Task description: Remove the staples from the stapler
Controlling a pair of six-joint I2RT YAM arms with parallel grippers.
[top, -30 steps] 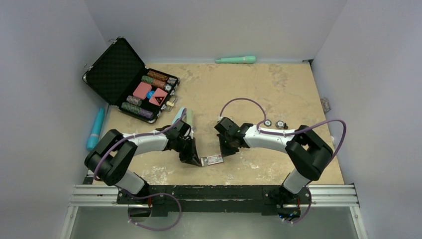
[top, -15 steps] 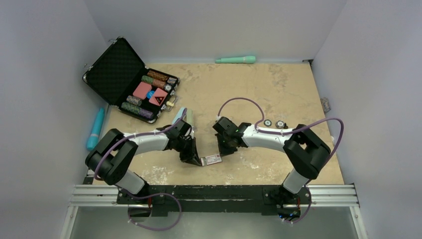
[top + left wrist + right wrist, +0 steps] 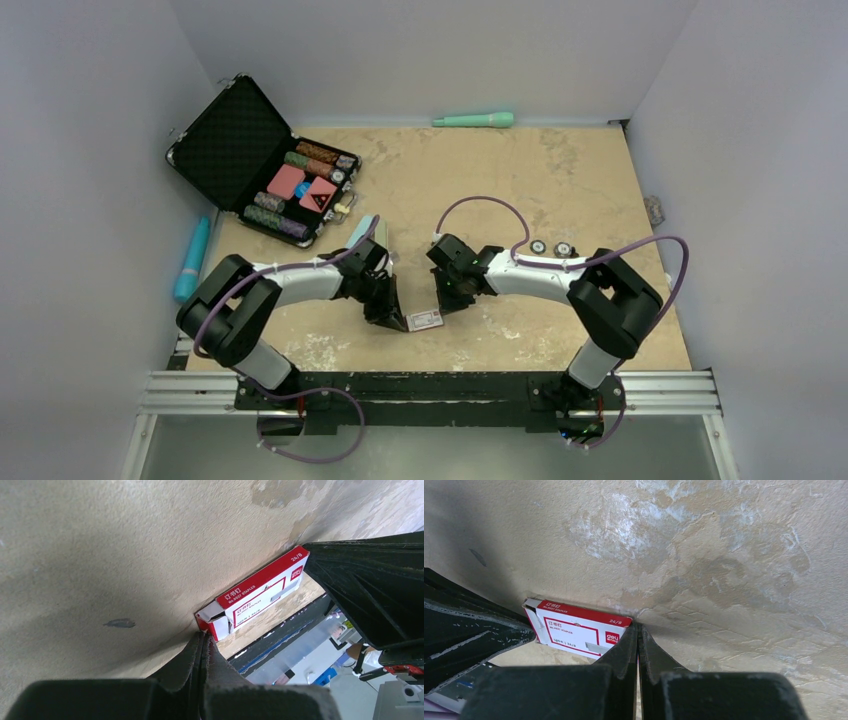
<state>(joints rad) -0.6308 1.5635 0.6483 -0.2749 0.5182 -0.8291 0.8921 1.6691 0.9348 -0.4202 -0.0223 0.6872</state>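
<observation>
Low in the middle of the top view, the closed, empty left gripper (image 3: pixel 394 318) and right gripper (image 3: pixel 443 300) press the staple box (image 3: pixel 425 320) between their tips, probably positioning it, while what seems the pale stapler (image 3: pixel 367 233) waits just above the left wrist, needing a reach next.

Staple box (image 3: pixel 425 320) print illegible overhead; stapler (image 3: pixel 366 232) half under left arm (image 3: pixel 300 283).

The left gripper (image 3: pixel 204 639), fingers pressed together, comes in from 6 o'clock. Its tip meets the open flap end of a red-and-white staple box (image 3: pixel 257 594). The box runs toward 2 o'clock across the beige table (image 3: pixel 125 545), up to the right gripper (image 3: pixel 325 567).
</observation>
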